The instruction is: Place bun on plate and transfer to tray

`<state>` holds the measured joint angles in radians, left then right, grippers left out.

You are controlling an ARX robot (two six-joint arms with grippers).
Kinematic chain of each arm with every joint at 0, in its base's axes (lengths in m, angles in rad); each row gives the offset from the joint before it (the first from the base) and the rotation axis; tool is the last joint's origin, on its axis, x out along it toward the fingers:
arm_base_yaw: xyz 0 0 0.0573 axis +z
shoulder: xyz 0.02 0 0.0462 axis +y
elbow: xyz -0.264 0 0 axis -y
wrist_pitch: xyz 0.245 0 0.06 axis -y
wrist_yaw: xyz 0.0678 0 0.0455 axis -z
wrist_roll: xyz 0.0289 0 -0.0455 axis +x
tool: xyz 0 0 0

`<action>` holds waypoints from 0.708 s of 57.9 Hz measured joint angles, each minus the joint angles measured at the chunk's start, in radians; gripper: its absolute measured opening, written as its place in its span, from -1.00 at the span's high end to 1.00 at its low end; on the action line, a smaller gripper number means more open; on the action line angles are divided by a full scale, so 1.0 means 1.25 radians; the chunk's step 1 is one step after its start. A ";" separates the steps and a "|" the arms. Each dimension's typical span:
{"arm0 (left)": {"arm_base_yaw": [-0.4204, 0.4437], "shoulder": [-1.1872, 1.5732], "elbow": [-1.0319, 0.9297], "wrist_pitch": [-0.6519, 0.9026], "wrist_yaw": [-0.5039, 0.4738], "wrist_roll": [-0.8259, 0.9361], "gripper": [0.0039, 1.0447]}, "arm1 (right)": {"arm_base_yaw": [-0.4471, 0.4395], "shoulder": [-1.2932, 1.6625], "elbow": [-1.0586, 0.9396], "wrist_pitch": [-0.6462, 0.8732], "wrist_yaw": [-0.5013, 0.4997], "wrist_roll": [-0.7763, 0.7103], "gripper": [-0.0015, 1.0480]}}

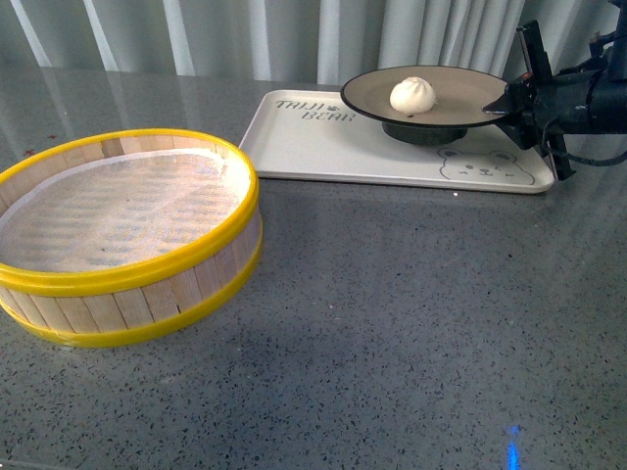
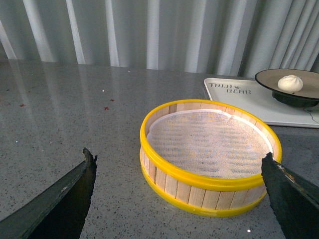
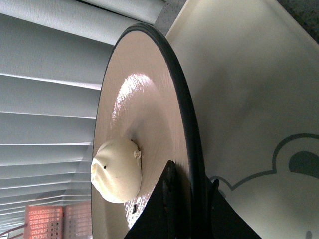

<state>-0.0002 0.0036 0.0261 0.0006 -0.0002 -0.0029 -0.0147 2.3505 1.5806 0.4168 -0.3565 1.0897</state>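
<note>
The white bun sits in the middle of the black-rimmed beige plate. My right gripper is shut on the plate's right rim, one finger above it and one below. The plate is over the cream-white tray, its dark foot down at the tray's surface. Far from them, my left gripper stands open with nothing between its fingers, looking at the steamer basket.
A yellow-rimmed bamboo steamer basket lined with white mesh stands on the grey speckled table at front left. Pale curtains hang along the table's far edge, just behind the tray.
</note>
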 joint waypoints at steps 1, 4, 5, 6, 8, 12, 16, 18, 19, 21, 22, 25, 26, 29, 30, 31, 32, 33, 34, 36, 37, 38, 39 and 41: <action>0.000 0.000 0.000 0.000 0.000 0.000 -0.88 | 0.000 0.000 0.000 -0.001 0.001 -0.001 0.94; 0.000 0.000 0.000 0.000 0.000 0.000 -0.88 | -0.001 0.000 0.000 -0.010 0.003 -0.001 0.94; 0.000 0.000 0.000 0.000 0.000 0.000 -0.88 | -0.001 0.000 0.000 -0.013 0.004 -0.001 0.94; 0.000 0.000 0.000 0.000 0.000 0.000 -0.88 | -0.001 0.000 0.000 -0.014 0.004 -0.001 0.94; 0.000 0.000 0.000 0.000 0.000 0.000 -0.88 | -0.002 0.001 0.000 -0.021 0.005 -0.001 0.94; 0.000 0.000 0.000 0.000 0.000 0.000 -0.88 | -0.003 0.002 0.000 -0.039 0.011 -0.001 0.94; 0.000 0.000 0.000 0.000 0.000 0.000 -0.88 | -0.005 0.005 0.000 -0.040 0.008 0.002 0.94; 0.000 0.000 0.000 0.000 0.000 0.000 -0.88 | -0.005 0.005 0.000 -0.040 0.008 0.002 0.87; 0.000 0.000 0.000 0.000 0.000 0.000 -0.88 | -0.005 0.005 0.000 -0.040 0.008 0.005 0.80; 0.000 0.000 0.000 0.000 0.000 0.000 -0.88 | -0.006 0.005 0.000 -0.040 0.008 0.006 0.70; 0.000 0.000 0.000 0.000 0.000 0.000 -0.88 | -0.006 0.005 0.000 -0.040 0.007 0.007 0.66; 0.000 0.000 0.000 0.000 0.000 0.000 -0.88 | -0.007 0.005 0.000 -0.040 0.008 0.009 0.49; 0.000 0.000 0.000 0.000 0.000 0.000 -0.88 | -0.007 0.005 0.000 -0.040 0.008 0.009 0.46; 0.000 0.000 0.000 0.000 0.000 0.000 -0.88 | -0.008 0.005 0.000 -0.040 0.008 0.011 0.29; 0.000 0.000 0.000 0.000 0.000 0.000 -0.88 | -0.008 0.005 0.000 -0.040 0.008 0.011 0.26; 0.000 0.000 0.000 0.000 0.000 0.000 -0.88 | -0.009 0.005 0.000 -0.040 0.008 0.011 0.22; 0.000 0.000 0.000 0.000 0.000 0.000 -0.88 | -0.009 0.005 0.000 -0.039 0.008 0.011 0.15; 0.000 0.000 0.000 0.000 0.000 0.000 -0.88 | -0.009 0.005 0.000 -0.039 0.007 0.012 0.12; 0.000 0.000 0.000 0.000 0.000 0.000 -0.88 | -0.010 0.005 0.000 -0.038 0.007 0.012 0.05; 0.000 0.000 0.000 0.000 0.000 0.000 -0.88 | -0.011 0.005 0.000 -0.037 0.007 0.012 -0.05; 0.000 0.000 0.000 0.000 0.000 0.000 -0.88 | -0.011 0.005 0.000 -0.036 0.007 0.012 -0.09; 0.000 0.000 0.000 0.000 0.000 0.000 -0.88 | -0.012 0.005 0.000 -0.035 0.007 0.013 -0.15; 0.000 0.000 0.000 0.000 0.000 0.000 -0.88 | -0.013 0.005 0.000 -0.034 0.007 0.013 -0.19; 0.000 0.000 0.000 0.000 0.000 0.000 -0.88 | -0.014 0.005 0.000 -0.034 0.007 0.014 -0.29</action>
<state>-0.0002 0.0036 0.0261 0.0006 -0.0002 -0.0029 -0.0322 2.3573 1.5810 0.3748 -0.3473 1.1069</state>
